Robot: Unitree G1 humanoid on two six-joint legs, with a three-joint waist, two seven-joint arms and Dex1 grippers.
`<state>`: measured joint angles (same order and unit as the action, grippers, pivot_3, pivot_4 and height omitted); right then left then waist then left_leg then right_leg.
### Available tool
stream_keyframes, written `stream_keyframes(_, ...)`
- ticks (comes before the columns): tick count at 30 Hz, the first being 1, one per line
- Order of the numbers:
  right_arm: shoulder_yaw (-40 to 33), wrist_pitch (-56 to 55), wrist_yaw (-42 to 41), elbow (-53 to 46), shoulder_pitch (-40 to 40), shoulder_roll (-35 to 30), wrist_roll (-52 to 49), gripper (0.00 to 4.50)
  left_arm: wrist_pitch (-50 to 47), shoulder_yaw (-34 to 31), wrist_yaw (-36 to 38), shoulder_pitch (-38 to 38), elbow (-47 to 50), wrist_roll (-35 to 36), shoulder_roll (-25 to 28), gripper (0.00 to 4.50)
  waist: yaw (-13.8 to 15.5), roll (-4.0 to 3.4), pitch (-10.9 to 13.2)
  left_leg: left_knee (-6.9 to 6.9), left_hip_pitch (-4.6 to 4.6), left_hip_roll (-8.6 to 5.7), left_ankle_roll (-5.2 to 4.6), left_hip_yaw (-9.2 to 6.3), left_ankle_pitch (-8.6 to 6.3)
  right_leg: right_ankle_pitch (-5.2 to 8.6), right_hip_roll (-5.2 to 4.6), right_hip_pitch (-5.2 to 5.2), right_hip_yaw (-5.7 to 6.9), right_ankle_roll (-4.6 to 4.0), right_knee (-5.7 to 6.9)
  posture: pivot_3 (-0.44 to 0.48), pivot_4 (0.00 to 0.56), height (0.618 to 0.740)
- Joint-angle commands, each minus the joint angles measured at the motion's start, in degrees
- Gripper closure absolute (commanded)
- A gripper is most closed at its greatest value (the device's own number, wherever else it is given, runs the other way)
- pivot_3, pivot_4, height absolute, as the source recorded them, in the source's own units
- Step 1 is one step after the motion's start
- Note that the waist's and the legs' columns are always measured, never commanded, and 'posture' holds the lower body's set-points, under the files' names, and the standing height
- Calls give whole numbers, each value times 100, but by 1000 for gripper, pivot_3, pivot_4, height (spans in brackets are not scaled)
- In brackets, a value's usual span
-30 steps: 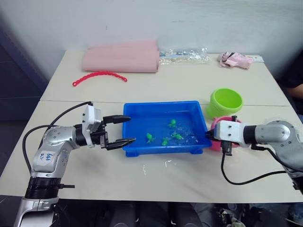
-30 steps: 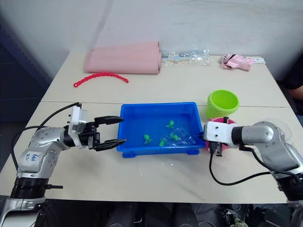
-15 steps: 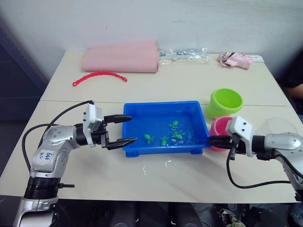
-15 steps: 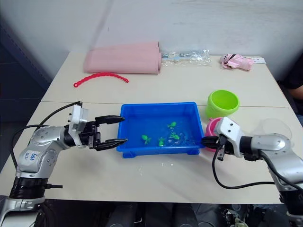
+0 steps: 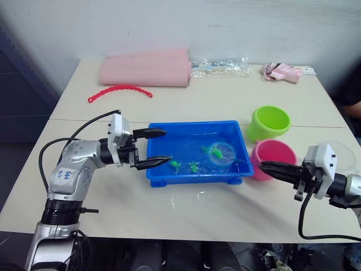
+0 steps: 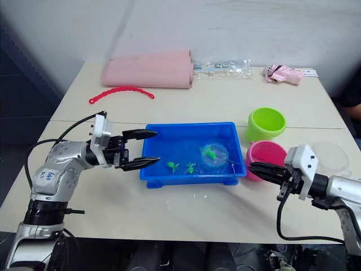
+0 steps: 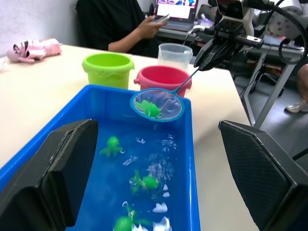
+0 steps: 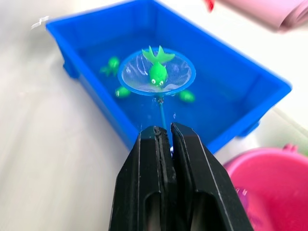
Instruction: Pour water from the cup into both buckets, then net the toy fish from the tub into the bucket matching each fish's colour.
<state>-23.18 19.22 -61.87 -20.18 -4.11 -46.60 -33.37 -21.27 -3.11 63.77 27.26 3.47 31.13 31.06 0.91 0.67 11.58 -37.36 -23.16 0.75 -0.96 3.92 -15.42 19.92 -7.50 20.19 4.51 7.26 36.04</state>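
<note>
With its fingers clamped on the handle, the right tool (image 8: 163,139) lifts the net (image 8: 157,73) and a green fish (image 8: 156,70) above the tub (image 5: 169,132); the left tool (image 5: 161,148), open, hovers above the tub's rim.

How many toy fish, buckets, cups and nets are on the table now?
Green toy fish: 4, with 1 in the net and 3 in the tub
Buckets: 2, the lime green bucket and the pink bucket
Cup: 1
Net: 1
Total: 8
</note>
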Motion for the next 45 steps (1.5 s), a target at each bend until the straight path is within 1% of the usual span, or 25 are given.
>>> stream_keyframes(1, -530, 181, 258, -406, -108, 44, -442, 4500, -149, -67, -58, 115, -62, 189, -66, 137, 11, 0, 0, 0, 0, 1, 0, 0, 0, 0, 1, 0, 0, 0, -2, 0, 150, 740)
stream_keyframes(4, -731, 263, 399, -440, -170, -6, -478, 4500, -232, -94, -107, 181, -93, 245, -157, 137, 27, 0, 0, 0, -1, 0, 0, 1, 0, 0, 2, 0, 0, 0, -3, 0, 150, 740)
stream_keyframes(6, -967, 326, 656, -279, -37, -42, -451, 4500, -105, -67, -188, 287, -177, 139, -240, 137, 38, 0, 0, -2, -1, -1, 0, 2, 0, 0, 2, 0, -1, 0, -3, 0, 150, 740)
stream_keyframes(9, -1170, 208, 1014, 108, 258, -63, -224, 4500, 9, -52, -310, 412, -295, 67, -394, 137, 44, 0, 0, -5, -1, -2, -1, 2, 0, -1, 0, -1, -3, 1, -2, 0, 150, 740)
stream_keyframes(13, -1095, -185, 1273, 854, 642, -260, 394, 4500, 35, 3, -426, 578, -374, 59, -584, 137, 42, 1, 0, -3, -1, -5, -1, 4, 0, -1, 1, 0, -3, 1, -3, 0, 150, 740)
stream_keyframes(16, -938, -453, 1442, 1396, 958, -405, 790, 4500, 0, 40, -544, 745, -466, 14, -688, 137, 41, 0, 0, -3, -4, -5, -2, 9, 2, -1, 2, 5, -4, 1, -2, 0, 150, 740)
stream_keyframes(18, -710, -818, 1520, 1854, 1208, -509, 1179, 4500, -78, 87, -688, 924, -547, -40, -744, 137, 40, 0, 0, -4, -3, -5, -3, 10, 3, -1, 2, 5, -4, 2, -1, 0, 150, 740)
stream_keyframes(22, -166, -1727, 1848, 2739, 1648, -667, 2110, 4500, -298, 189, -956, 1332, -635, -148, -797, 137, 33, 0, 0, -6, -3, -5, -4, 13, 4, -1, 2, 6, -5, 2, 0, 0, 150, 740)
stream_keyframes(27, 329, -2974, 2199, 3350, 1812, -890, 3106, 4500, -307, 275, -938, 1467, -613, -278, -733, 137, 26, -2, 0, 5, -4, -5, -1, 21, 6, -1, 3, 15, -10, 2, -1, 0, 150, 740)
stream_keyframes(30, 506, -3860, 2640, 3650, 1802, -1123, 3769, 4500, -330, 267, -931, 1417, -566, -276, -708, 137, 25, -2, 0, 7, -6, -4, 1, 25, 7, -1, 3, 19, -12, 2, -1, 0, 150, 740)
stream_keyframes(31, 536, -4205, 2988, 3759, 1803, -1245, 4134, 4500, -335, 266, -927, 1381, -538, -274, -699, 137, 25, -2, 1, 6, -6, -4, 1, 25, 7, -1, 3, 19, -13, 2, -2, 0, 150, 740)
stream_keyframes(33, 703, -5014, 3426, 3979, 1778, -1574, 4796, 4500, -344, 269, -924, 1310, -482, -268, -687, 137, 20, -2, 0, 4, -6, -4, 2, 26, 8, -1, 2, 20, -15, 2, -1, 0, 150, 740)
stream_keyframes(35, 769, -5490, 3814, 4164, 1781, -1739, 5143, 4500, -383, 268, -936, 1264, -424, -232, -699, 137, 6, -2, 1, 4, -5, -4, 2, 28, 8, -1, 2, 21, -18, 2, 0, 0, 150, 740)
stream_keyframes(37, 858, -5844, 4216, 4304, 1806, -1934, 5546, 4500, -476, 213, -990, 1259, -356, -119, -765, 137, -7, -1, 1, 5, -5, -3, 4, 28, 9, -1, 3, 21, -20, 2, -1, 0, 150, 740)
stream_keyframes(40, 997, -5999, 4814, 4410, 1913, -2182, 6183, 4500, -580, 158, -1033, 1294, -307, -22, -808, 137, -19, -2, 1, 2, -5, -1, 5, 28, 10, -1, 3, 21, -20, 2, 0, 0, 150, 740)
stream_keyframes(43, 1159, -6058, 5154, 4499, 1994, -2308, 6532, 4500, -593, 159, -1031, 1297, -302, -18, -793, 137, -50, -2, 1, 4, -5, -1, 8, 27, 11, 0, 5, 21, -23, 2, 1, 0, 150, 740)
stream_keyframes(45, 1320, -6072, 5170, 4630, 2078, -2364, 6615, 4500, -562, 165, -998, 1281, -318, -39, -769, 137, -78, -2, 1, 5, -5, -1, 9, 27, 12, 0, 5, 21, -23, 2, 0, 0, 150, 740)
